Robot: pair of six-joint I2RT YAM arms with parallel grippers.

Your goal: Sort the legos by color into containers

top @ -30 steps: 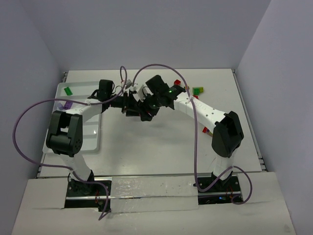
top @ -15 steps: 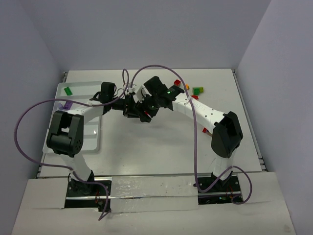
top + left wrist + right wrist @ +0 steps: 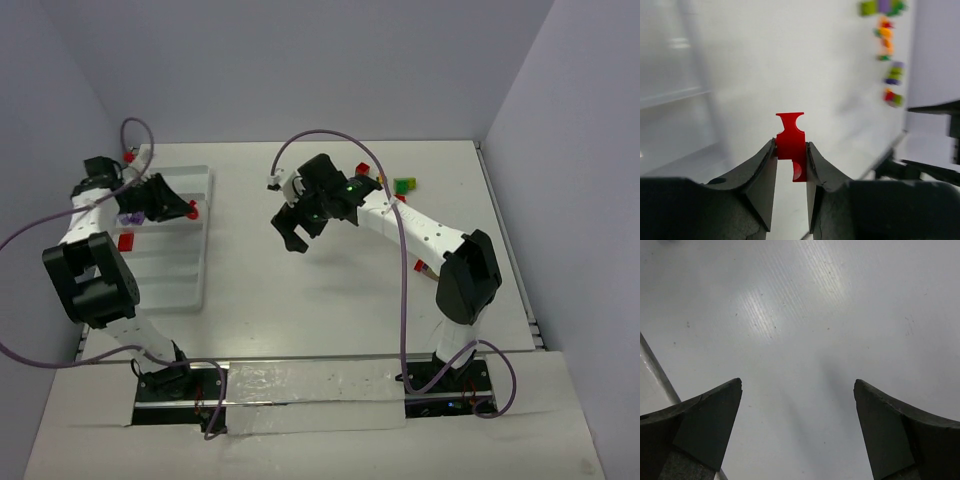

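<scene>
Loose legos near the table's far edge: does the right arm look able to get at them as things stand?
Probably yes. The right gripper hangs open and empty above bare table, and the loose legos lie close by with nothing covering them.

Red lego (image 3: 791, 145), white tray (image 3: 178, 270), white table (image 3: 330, 300), purple cable (image 3: 402, 310).

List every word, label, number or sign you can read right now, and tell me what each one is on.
No readable text in any view.
Red lego in the left tool: no print showing.
White tray: plain, no label visible.
Green light on the right arm: a lamp only, no characters.
Loose legos in the left wrist view: too small and blurred to tell.
</scene>
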